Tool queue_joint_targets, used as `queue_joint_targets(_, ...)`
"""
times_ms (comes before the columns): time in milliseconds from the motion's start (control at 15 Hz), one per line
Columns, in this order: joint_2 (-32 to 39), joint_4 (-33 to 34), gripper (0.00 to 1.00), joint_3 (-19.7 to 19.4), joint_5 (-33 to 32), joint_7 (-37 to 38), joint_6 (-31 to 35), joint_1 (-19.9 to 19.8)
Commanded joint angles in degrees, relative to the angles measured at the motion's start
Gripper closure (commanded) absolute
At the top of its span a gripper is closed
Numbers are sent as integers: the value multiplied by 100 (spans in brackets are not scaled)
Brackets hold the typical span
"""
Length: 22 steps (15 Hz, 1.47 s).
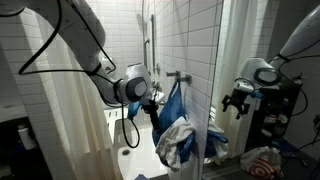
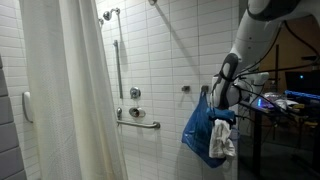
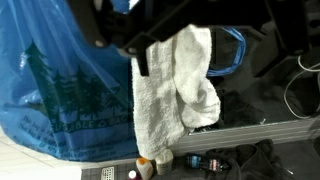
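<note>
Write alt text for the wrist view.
A white towel hangs below the open dark gripper, in front of a blue plastic bag printed with trees. Small bottles show at the bottom edge.

A pale curtain hangs beside white-tiled shower walls.

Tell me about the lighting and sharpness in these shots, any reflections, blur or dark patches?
Wrist view: the gripper is a near-black silhouette against the bright white towel, and the blue bag looks soft. In an exterior view, a glossy panel reflects the robot arm. In an exterior view, the tiled wall is evenly lit while the right edge falls dark.
</note>
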Motion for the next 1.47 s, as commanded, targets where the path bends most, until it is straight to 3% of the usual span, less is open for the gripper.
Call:
queue_joint_targets(0,99,42,0,-49,357,-155,311,64)
queue_joint_targets(1400,1607,1116,0,187,2845,-1794,2224,-54)
